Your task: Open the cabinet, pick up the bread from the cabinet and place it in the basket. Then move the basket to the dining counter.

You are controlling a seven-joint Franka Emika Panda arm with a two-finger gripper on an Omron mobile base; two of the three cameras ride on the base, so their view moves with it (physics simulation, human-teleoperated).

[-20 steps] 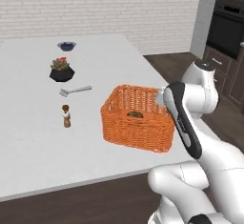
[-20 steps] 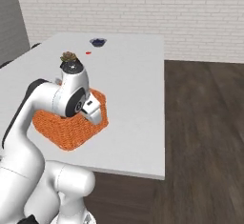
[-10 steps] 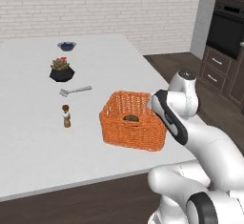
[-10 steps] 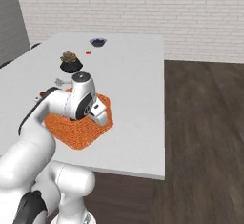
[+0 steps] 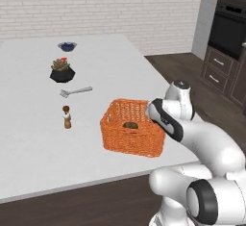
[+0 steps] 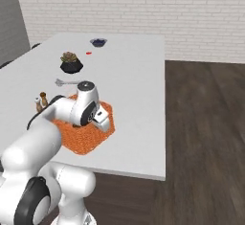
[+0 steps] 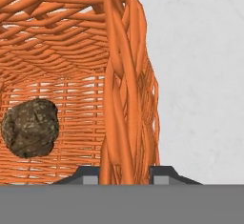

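My end effector (image 7: 126,178) straddles and clenches the basket (image 5: 130,134) wall; the bread (image 7: 30,127) lies inside, and the basket rests on the worktop (image 5: 33,138) beneath me.

In the right base view, the arm covers most of the basket (image 6: 100,126). In the hand view, the basket (image 7: 71,75) is cut off at the left and top edges; the finger tips (image 7: 90,176) barely clear the bottom.
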